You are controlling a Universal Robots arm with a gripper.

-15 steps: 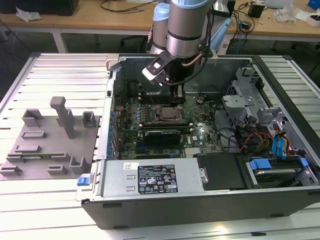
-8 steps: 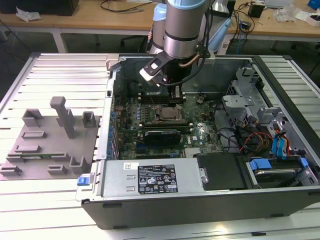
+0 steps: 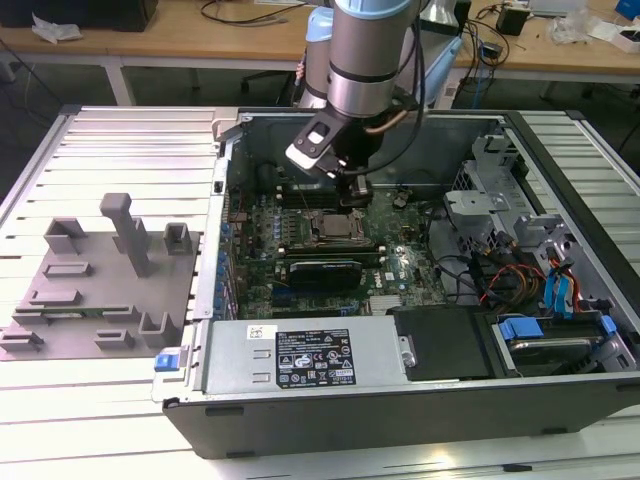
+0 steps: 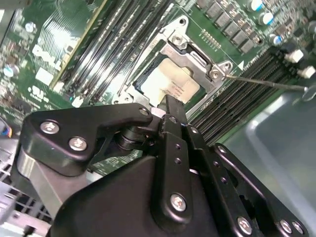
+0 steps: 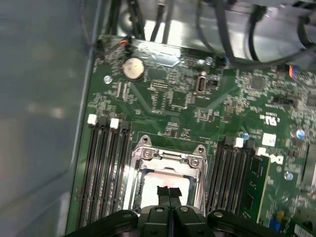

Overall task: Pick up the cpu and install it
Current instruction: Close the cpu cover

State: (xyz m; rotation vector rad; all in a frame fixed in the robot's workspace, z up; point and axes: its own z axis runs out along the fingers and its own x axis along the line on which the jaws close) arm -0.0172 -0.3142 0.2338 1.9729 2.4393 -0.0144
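Note:
The cpu (image 4: 170, 83) is a pale square chip lying flat inside the open metal socket frame (image 5: 168, 157) on the green motherboard (image 3: 400, 262). The first wrist view also shows the cpu (image 5: 150, 183), partly hidden behind my fingertips. My gripper (image 5: 169, 193) hangs just above the chip, black fingers pressed together with nothing between them. In the exterior view my gripper (image 3: 355, 196) sits low inside the open computer case, directly over the socket and the cpu (image 3: 333, 229). Whether the fingertips (image 4: 173, 106) touch the chip cannot be told.
Rows of memory slots (image 5: 106, 163) flank the socket on both sides. A thin socket lever (image 4: 266, 82) juts out sideways. Drive cages and cables (image 3: 510, 225) fill the case on the exterior view's right, a power supply (image 3: 300, 355) lies in front, and a grey fixture plate (image 3: 100, 290) on the left.

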